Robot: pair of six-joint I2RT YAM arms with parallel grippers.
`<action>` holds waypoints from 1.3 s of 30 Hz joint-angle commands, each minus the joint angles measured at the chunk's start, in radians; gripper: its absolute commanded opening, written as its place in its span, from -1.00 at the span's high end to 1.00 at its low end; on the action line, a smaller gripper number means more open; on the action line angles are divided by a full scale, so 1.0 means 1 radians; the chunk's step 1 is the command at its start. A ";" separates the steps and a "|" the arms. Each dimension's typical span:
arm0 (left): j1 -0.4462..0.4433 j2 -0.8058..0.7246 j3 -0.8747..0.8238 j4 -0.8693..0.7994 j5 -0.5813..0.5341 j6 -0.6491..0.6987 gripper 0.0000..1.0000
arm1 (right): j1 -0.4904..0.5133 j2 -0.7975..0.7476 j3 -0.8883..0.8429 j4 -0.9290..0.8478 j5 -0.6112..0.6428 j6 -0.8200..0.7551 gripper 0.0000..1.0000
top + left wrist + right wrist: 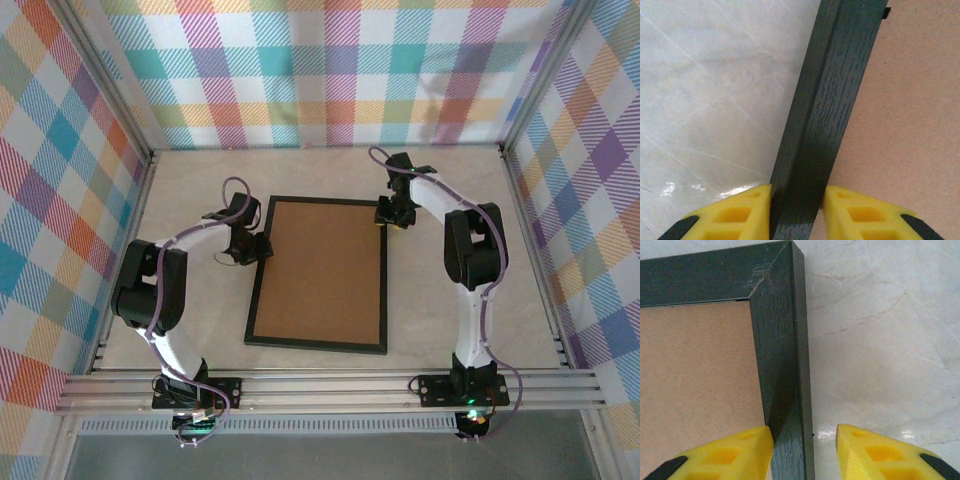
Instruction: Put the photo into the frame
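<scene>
Left gripper (798,199): yellow pads sit on both sides of the left rail of the frame (258,300). Contact appears made on the outer side only, so it is judged not clenched on that rail. Right gripper (805,437): jaws straddle the right rail just below the frame's far right corner. The inner pad touches the rail and the outer pad stands clear of it, so it is released with no grasp made.

Location: the frame lies flat at the middle of the table (320,168). Its brown board (320,270) faces up, and its long sides run from the near edge toward the far edge, slightly skewed.

Progress: whether the photo already sits under the board cannot be determined. The board is seated in the frame. Judgement: either opening the back or turning the frame over is left to do.

Pose: the left arm (150,290) is folded at the elbow, with the forearm reaching inward to the rail. The right arm (470,250) extends up the right side, its wrist bent in over the corner.
</scene>
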 commanded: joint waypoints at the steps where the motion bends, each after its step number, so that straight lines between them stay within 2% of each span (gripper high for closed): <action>1: -0.021 0.092 -0.020 -0.020 -0.020 0.006 0.44 | 0.082 0.114 0.006 -0.063 -0.028 0.042 0.17; 10: -0.041 0.102 -0.024 -0.005 0.006 -0.008 0.47 | 0.109 0.201 0.054 -0.083 -0.064 0.090 0.17; 17: -0.041 0.096 -0.020 -0.021 -0.026 -0.013 0.45 | 0.098 0.112 0.100 -0.113 0.003 0.052 0.17; 25: -0.033 0.096 -0.009 -0.040 -0.067 -0.003 0.48 | 0.022 -0.037 0.100 -0.129 0.032 -0.009 0.18; 39: -0.034 0.079 0.006 -0.077 -0.088 0.013 0.50 | -0.023 0.028 0.097 -0.103 0.052 -0.031 0.19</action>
